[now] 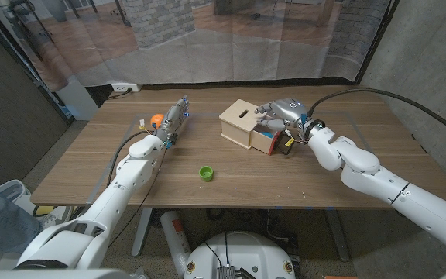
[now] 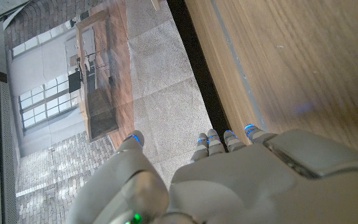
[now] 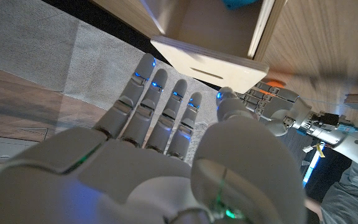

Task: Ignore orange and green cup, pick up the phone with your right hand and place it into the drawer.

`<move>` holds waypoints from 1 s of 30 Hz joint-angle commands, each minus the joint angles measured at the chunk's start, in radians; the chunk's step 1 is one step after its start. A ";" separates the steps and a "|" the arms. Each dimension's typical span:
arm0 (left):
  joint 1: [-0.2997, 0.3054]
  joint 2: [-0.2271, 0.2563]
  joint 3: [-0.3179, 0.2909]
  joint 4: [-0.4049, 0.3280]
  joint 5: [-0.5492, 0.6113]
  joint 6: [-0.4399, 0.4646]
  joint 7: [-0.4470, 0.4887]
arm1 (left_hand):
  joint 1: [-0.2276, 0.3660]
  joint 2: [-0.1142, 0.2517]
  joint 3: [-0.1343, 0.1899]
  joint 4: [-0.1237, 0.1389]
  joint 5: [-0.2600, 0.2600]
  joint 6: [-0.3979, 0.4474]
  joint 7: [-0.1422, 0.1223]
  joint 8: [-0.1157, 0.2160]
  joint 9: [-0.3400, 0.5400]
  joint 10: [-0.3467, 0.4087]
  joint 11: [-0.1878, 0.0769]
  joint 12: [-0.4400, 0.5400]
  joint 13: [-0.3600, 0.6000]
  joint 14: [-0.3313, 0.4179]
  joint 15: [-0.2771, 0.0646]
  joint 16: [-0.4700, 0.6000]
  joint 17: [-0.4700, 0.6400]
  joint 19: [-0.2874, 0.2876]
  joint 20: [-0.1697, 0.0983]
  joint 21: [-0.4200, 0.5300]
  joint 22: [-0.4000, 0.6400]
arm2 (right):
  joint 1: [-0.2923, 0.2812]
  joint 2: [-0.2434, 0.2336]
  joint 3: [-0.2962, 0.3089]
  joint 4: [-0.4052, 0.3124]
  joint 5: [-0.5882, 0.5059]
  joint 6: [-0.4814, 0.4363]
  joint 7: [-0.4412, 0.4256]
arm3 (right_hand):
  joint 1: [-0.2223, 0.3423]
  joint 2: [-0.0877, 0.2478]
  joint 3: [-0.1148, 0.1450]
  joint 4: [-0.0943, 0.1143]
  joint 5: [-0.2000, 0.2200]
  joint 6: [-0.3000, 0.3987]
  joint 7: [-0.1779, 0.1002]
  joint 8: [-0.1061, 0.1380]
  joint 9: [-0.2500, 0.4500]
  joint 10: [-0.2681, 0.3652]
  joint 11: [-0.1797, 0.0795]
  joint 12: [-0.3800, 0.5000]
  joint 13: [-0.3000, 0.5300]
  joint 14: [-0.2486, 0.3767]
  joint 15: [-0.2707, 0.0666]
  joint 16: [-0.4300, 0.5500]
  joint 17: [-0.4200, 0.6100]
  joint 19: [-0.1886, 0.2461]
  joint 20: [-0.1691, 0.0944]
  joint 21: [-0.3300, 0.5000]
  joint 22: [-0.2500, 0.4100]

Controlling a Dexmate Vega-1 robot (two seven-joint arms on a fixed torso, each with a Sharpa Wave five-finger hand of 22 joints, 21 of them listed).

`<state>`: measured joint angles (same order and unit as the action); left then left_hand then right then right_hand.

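- Right hand [image 1: 279,111] of mine hovers over the wooden box's [image 1: 238,118] open side. Its fingers are partly bent, and nothing is gripped in them.
- One table [image 1: 347,186] carries everything. The wooden box stands near its middle.
- One wooden box, with one drawer [image 1: 272,144] pulled out toward my right arm.
- Two hands: the right one above that drawer, and the left hand [image 1: 173,118] well off the box's other side. The left hand's fingers are stretched out and hold nothing.
- One phone, I think. A blue shape [image 1: 264,135] lies in the drawer under my palm and may be it, but my hand covers too much for me to be sure.
- One orange [image 1: 156,119], beyond my left hand from the box.
- One green cup [image 1: 206,173], nearer me than the box and apart from it.
- Step in hand, as I judge it: the placing, right at the let-go, if that blue shape is the phone.
- Next move: lift my right hand straight up and clear of the drawer without knocking the box. The orange and the green cup I leave alone.
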<state>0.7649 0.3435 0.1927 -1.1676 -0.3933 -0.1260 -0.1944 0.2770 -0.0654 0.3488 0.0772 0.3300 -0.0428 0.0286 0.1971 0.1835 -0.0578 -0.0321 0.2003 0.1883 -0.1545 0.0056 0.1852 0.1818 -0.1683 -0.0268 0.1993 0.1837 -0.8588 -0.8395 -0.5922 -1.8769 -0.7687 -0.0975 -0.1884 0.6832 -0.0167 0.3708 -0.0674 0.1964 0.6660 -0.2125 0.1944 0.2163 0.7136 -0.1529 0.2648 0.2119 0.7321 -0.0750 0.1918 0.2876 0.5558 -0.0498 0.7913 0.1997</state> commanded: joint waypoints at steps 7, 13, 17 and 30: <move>0.006 0.005 0.002 -0.009 0.001 0.011 -0.008 | 0.005 0.011 -0.004 0.000 -0.002 0.004 -0.001 0.003 0.006 -0.002 0.005 0.006 0.002 -0.009 -0.003 0.003 0.003 -0.087 -0.003 0.005 0.002 | -0.025 0.025 0.042 0.001 0.100 0.043 -0.083 | -0.008 -0.001 0.003 -0.002 0.005 -0.010 0.006 0.004 0.002 -0.005 0.010 0.001 0.005 -0.012 -0.079 0.000 -0.004 -0.010 -0.018 -0.007 -0.005; 0.010 0.011 0.003 -0.023 0.003 0.017 -0.007 | 0.005 0.011 -0.004 0.000 -0.002 0.003 -0.001 0.003 0.006 -0.002 0.002 0.006 0.002 -0.008 -0.003 0.004 0.003 -0.088 -0.003 0.005 0.002 | -0.028 0.044 0.058 0.020 0.169 0.083 -0.114 | -0.008 0.000 0.004 -0.002 0.005 -0.010 0.006 0.005 0.002 -0.005 0.011 0.002 0.006 -0.011 -0.079 0.002 -0.005 -0.015 -0.016 -0.010 -0.007; 0.013 0.014 0.003 -0.030 0.003 0.020 -0.006 | 0.005 0.012 -0.005 0.000 -0.002 0.003 -0.002 0.003 0.006 -0.002 0.000 0.006 0.002 -0.008 -0.002 0.004 0.003 -0.088 -0.003 0.005 0.002 | -0.027 0.052 0.061 0.030 0.192 0.100 -0.128 | -0.009 0.001 0.005 -0.002 0.006 -0.010 0.008 0.006 0.002 -0.002 0.010 0.003 0.006 -0.011 -0.079 0.004 -0.006 -0.015 -0.015 -0.012 -0.009; 0.020 0.015 0.003 -0.036 0.000 0.020 -0.008 | 0.006 0.013 -0.006 0.000 -0.002 0.003 -0.001 0.003 0.006 -0.004 0.001 0.005 0.002 -0.008 -0.003 0.004 0.003 -0.088 -0.007 0.005 0.002 | -0.015 0.086 0.075 0.077 0.318 0.186 -0.139 | -0.009 0.008 0.009 -0.003 0.005 -0.011 0.017 0.008 0.002 -0.004 0.029 0.003 0.007 -0.006 -0.078 0.010 -0.011 -0.028 -0.016 -0.024 -0.015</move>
<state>0.7783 0.3558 0.1949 -1.1951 -0.3915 -0.1080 -0.2006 0.2809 -0.0614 0.3488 0.0772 0.3300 -0.0428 0.0286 0.1971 0.1835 -0.0578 -0.0321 0.2003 0.1883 -0.1545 0.0056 0.1852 0.1818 -0.1683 -0.0268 0.1993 0.1837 -0.8827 -0.7881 -0.5359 -1.8456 -0.5583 0.0180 -0.3115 0.6794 -0.0129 0.3709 -0.0675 0.1963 0.6535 -0.1999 0.1944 0.2161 0.7037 -0.1351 0.2651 0.2164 0.7233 -0.0734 0.1968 0.2753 0.5327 -0.0483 0.7722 0.1859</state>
